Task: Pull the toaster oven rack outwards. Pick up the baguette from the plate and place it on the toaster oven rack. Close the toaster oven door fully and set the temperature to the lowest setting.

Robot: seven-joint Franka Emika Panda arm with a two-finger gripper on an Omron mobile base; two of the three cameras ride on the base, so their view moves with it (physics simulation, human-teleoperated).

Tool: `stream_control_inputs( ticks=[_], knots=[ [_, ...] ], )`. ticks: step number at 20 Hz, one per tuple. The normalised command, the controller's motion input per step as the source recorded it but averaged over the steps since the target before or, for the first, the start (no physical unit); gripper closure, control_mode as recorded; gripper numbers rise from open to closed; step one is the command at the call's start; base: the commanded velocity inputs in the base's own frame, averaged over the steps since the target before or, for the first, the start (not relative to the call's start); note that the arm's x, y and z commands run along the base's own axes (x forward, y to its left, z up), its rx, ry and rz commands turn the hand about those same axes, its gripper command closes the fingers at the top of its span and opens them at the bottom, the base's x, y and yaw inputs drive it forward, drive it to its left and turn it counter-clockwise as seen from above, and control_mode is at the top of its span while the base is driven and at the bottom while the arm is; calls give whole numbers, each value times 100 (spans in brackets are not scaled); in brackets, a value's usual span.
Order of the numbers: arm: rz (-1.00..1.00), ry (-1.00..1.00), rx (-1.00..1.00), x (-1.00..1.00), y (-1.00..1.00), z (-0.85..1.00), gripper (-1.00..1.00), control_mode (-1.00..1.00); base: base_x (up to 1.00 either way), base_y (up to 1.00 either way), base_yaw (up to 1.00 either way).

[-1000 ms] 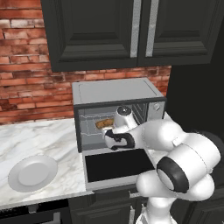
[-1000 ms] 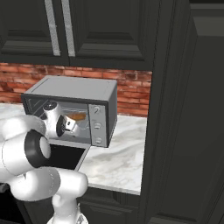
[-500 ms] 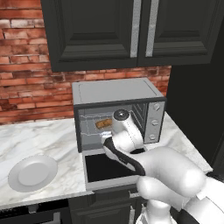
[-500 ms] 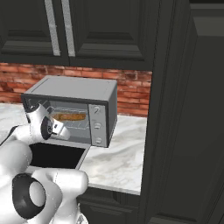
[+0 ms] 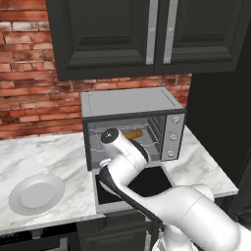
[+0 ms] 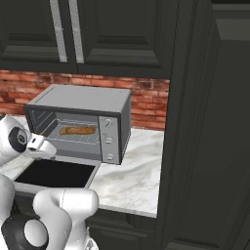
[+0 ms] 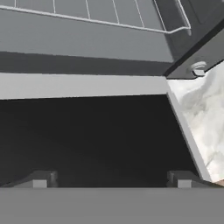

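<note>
The toaster oven (image 5: 128, 103) (image 6: 78, 100) stands on the counter with its door (image 5: 142, 182) (image 6: 51, 173) folded down flat, dark glass up. The baguette (image 5: 133, 134) (image 6: 77, 130) lies on the wire rack (image 6: 83, 138) (image 7: 109, 17) inside the cavity. The white plate (image 5: 36, 194) sits bare at the left. My gripper (image 7: 111, 181) hangs open over the left part of the door glass (image 7: 87, 140), just in front of the cavity, holding nothing. Its fingertips (image 7: 39, 179) stand wide apart. The hand (image 5: 104, 162) (image 6: 43, 146) is beside the oven's left front corner.
Three knobs run down the oven's right-hand panel (image 5: 171, 138) (image 6: 108, 139). Marble counter (image 5: 201, 162) (image 7: 205, 113) lies to the right of the door. Dark wall cabinets (image 5: 147, 34) hang above, and a tall dark cabinet (image 6: 210, 122) closes off the right.
My arm has swung out of the oven cavity, left and down, to above the open door. The baguette stays on the rack. The jaws remain wide.
</note>
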Motion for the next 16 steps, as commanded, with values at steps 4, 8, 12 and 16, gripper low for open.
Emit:
stream_control_inputs(
  ticks=[4, 8, 12, 16],
  knots=[
    [2, 34, -40, -55, 41, 57, -100, -100, 0, 0, 0],
    [11, 37, -19, -33, 57, 5, -100, -100, 0, 0, 0],
    [41, 4, 0, -24, 85, -30, -100, -100, 0, 0, 0],
    [62, 0, -14, -25, 84, -19, -100, -100, 0, 0, 0]
  ],
)
